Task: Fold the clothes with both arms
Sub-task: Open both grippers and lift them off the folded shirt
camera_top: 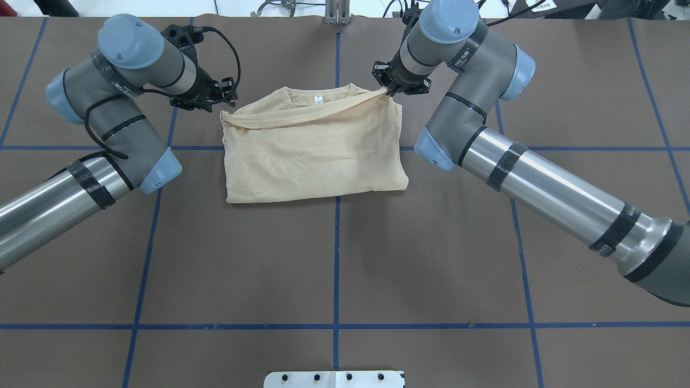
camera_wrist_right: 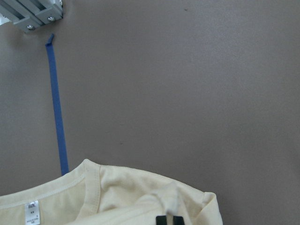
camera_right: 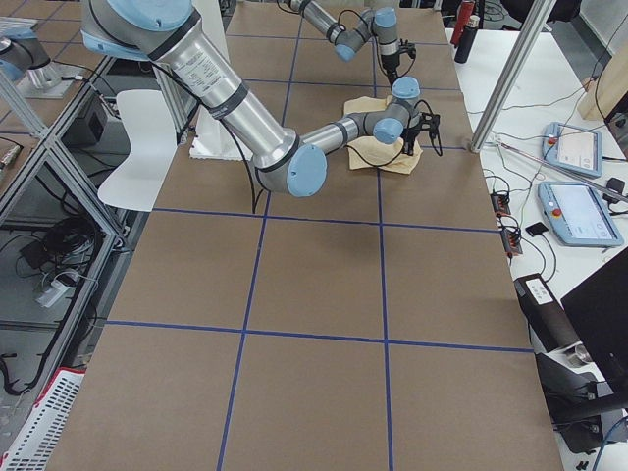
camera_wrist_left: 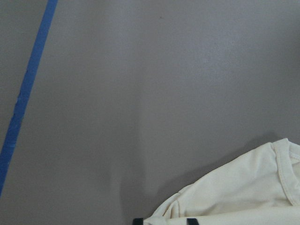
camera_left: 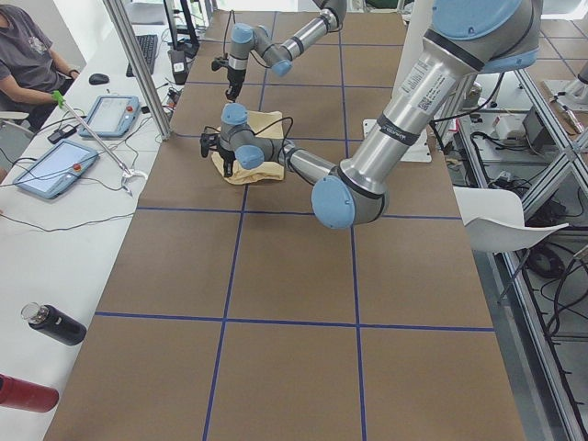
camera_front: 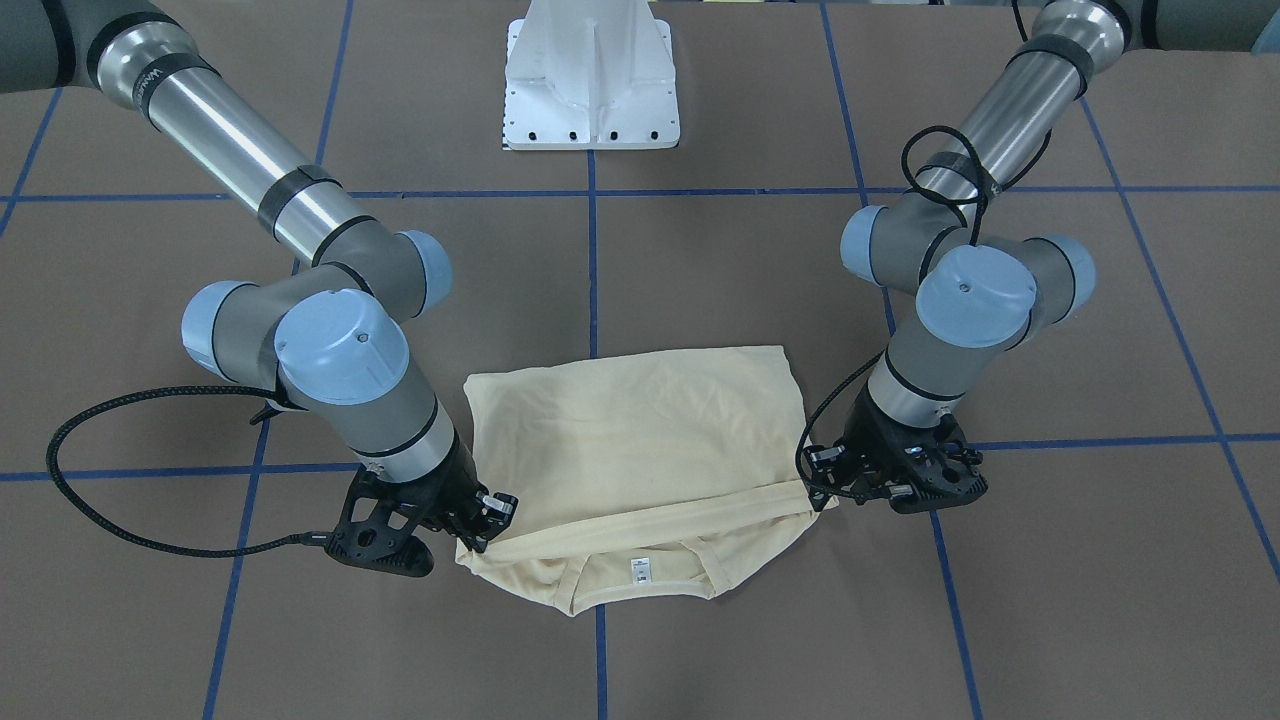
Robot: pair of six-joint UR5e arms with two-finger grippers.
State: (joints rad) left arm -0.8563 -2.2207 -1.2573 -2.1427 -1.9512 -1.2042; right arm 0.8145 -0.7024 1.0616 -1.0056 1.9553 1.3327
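The pale cream-yellow shirt lies folded in half on the brown table, print hidden, its white neck label showing at the far side. The folded-over edge runs as a band between both grippers, just short of the collar. My left gripper is partly open at the shirt's left corner, seen also in the front view and the left wrist view. My right gripper is shut on the right corner, seen also in the front view and the right wrist view.
The white pedestal base stands at the robot's side of the table. Blue tape lines grid the brown tabletop. A metal frame bracket sits at the table's far edge. Operators' tablets and bottles lie on a side bench.
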